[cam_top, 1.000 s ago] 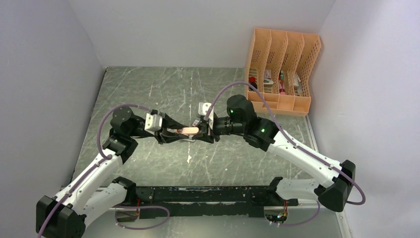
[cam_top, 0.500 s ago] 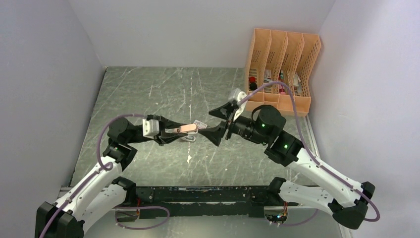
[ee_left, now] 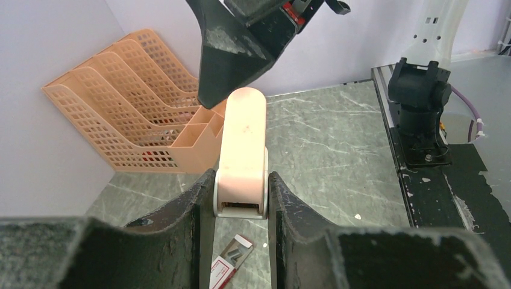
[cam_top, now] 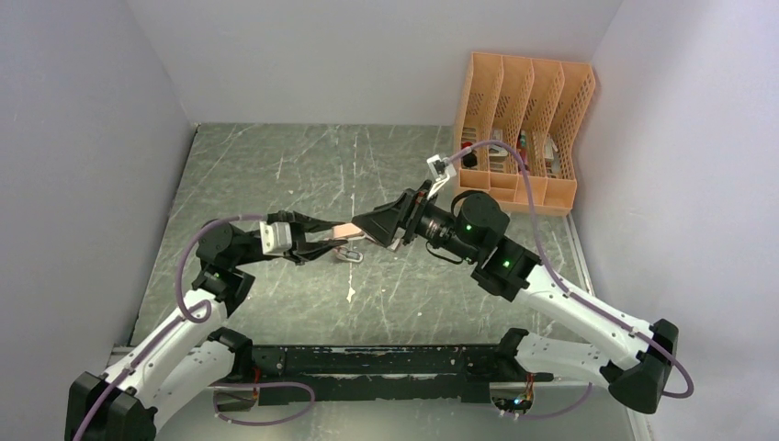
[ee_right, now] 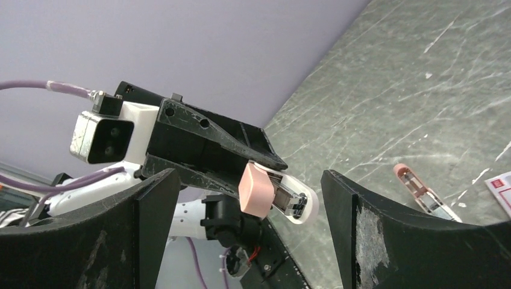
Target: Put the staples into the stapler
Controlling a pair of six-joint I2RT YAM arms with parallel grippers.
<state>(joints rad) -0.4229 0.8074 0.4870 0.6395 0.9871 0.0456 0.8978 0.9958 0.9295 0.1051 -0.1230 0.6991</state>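
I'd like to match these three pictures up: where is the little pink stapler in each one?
Top external: stapler mid-picture, held by the left hand.
Left wrist: stapler dead centre, pointing away from the camera.
Right wrist: stapler centre, slightly low, sticking out of that hand.
Shared landmark: the green marbled table, visible in all three.

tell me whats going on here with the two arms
The left gripper is shut on a salmon-pink stapler, holding it up off the table. The right gripper is wide open and faces the stapler's front end, close to it but not closed on it. A small red-and-white staple box lies on the table below, with neither arm holding it.
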